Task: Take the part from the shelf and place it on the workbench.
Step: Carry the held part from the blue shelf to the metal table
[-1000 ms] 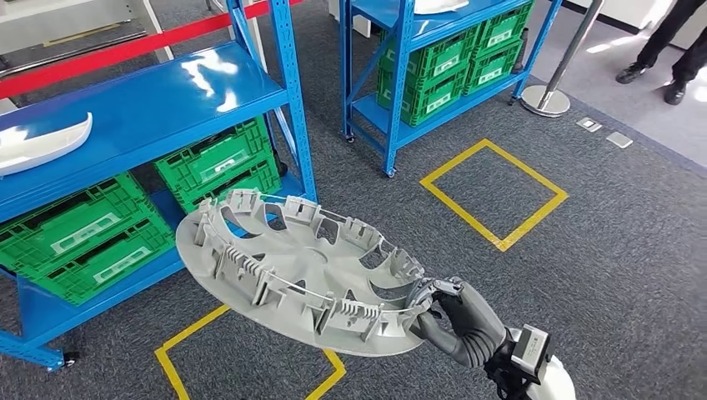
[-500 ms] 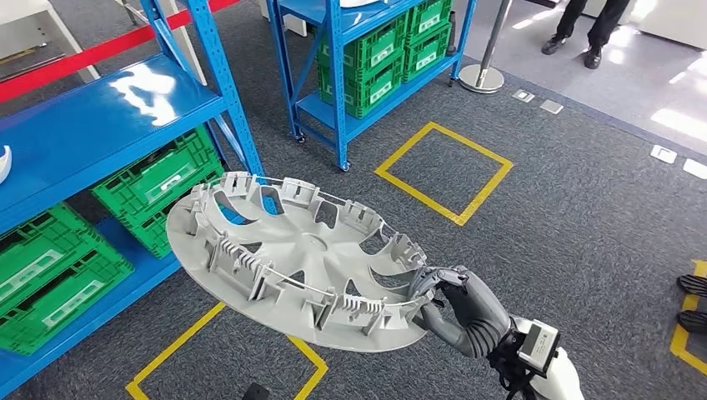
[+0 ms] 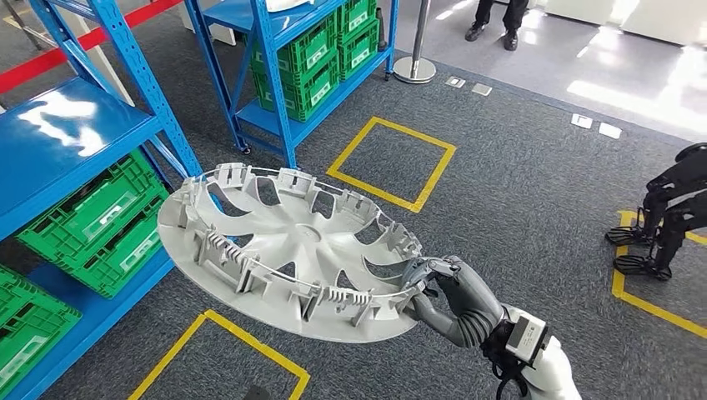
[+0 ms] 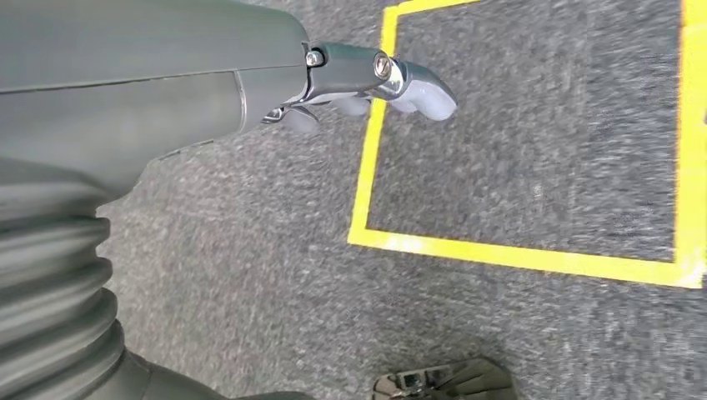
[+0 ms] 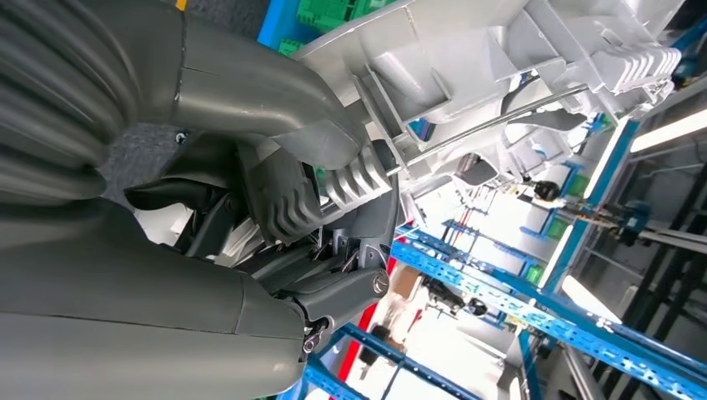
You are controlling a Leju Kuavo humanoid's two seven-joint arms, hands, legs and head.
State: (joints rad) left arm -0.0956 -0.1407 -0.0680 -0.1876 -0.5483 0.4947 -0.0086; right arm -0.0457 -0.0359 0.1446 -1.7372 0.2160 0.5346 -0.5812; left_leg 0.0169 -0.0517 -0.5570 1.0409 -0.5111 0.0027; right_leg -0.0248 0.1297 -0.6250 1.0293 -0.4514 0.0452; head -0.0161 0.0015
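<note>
Half the job looks done: the right hand clamps the rim of the grey wheel cover, carried clear of the blue shelf, workbench unseen, left hand empty, fingers nearly straight.

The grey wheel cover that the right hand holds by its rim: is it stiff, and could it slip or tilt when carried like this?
The wheel cover probably is stiff: held at one edge by the right hand, it juts out without visible sag. It looks light, thin plastic with open cut-outs. Tilting seems the main risk, since most of it lies far from the fingers; the ribbed rim may help against slipping.
</note>
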